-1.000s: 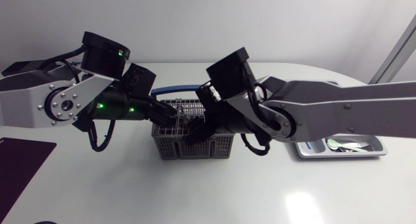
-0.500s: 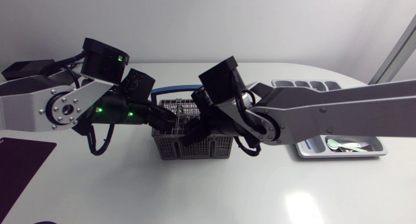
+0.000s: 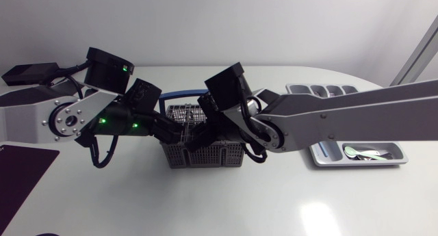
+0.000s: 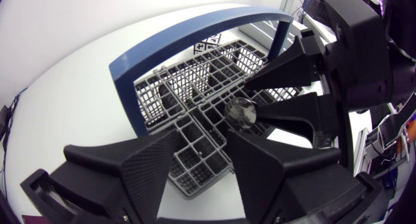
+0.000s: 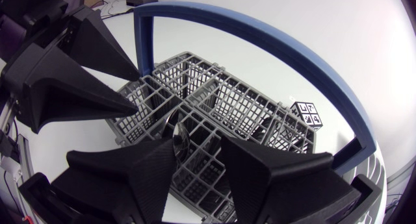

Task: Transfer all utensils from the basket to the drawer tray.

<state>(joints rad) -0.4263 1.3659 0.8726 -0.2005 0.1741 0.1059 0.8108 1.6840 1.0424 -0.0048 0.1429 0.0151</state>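
Right arm slid further left, uncovering more of the one drawer tray (image 3: 397, 158) at right of frame. One basket (image 3: 205, 157) centre frame, one spoon (image 4: 242, 112) in it against a finger of the right gripper (image 5: 198, 146). Left gripper (image 4: 207, 136) over basket; both pincers spread, gripping nothing.

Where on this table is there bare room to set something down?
Bare: the table strip in front of the basket, and the patch between basket and dark mat. Crowded: above the basket, where left pincer and right pincer meet; the drawer tray lies partly under the right arm.
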